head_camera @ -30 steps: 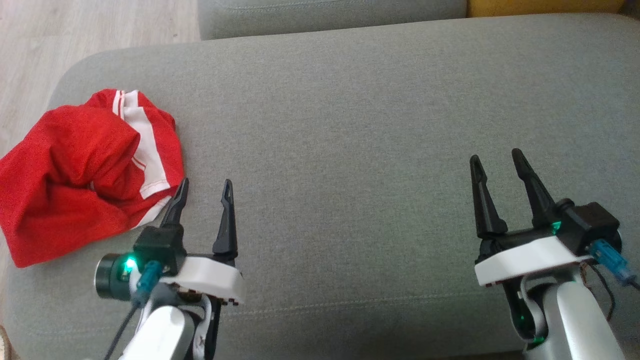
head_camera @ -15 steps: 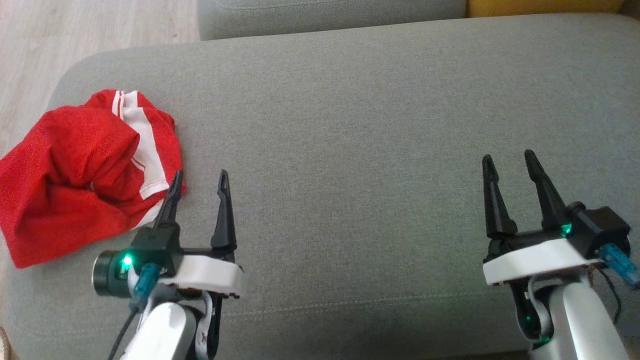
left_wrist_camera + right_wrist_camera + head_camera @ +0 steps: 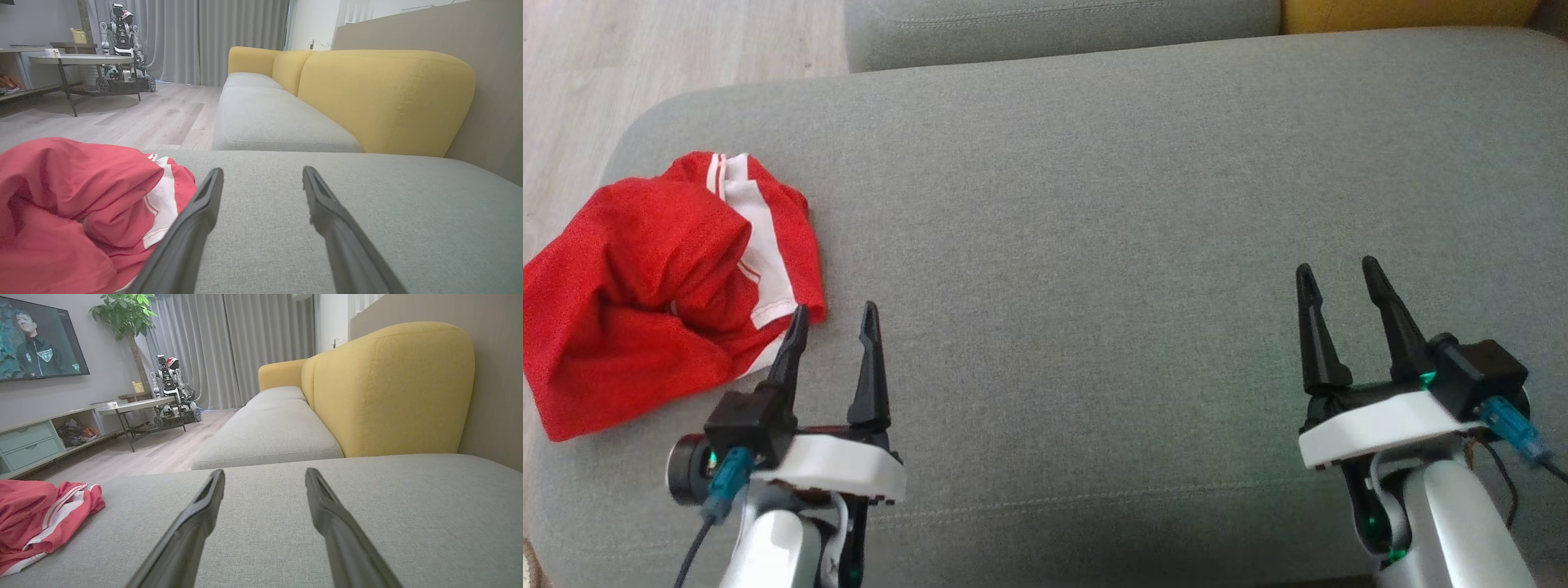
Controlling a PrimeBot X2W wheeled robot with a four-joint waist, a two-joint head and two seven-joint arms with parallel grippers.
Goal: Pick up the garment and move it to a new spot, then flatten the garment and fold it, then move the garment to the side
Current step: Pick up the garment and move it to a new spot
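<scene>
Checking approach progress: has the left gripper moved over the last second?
Yes. Judged against the red garment, the left gripper has shifted left and slightly back; its outer finger now overlaps the garment's white-striped hem.

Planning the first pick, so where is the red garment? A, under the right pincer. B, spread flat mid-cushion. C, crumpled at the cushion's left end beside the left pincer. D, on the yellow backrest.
C: the red garment lies bunched at the left end of the grey cushion, close beside the open left pincer.
</scene>
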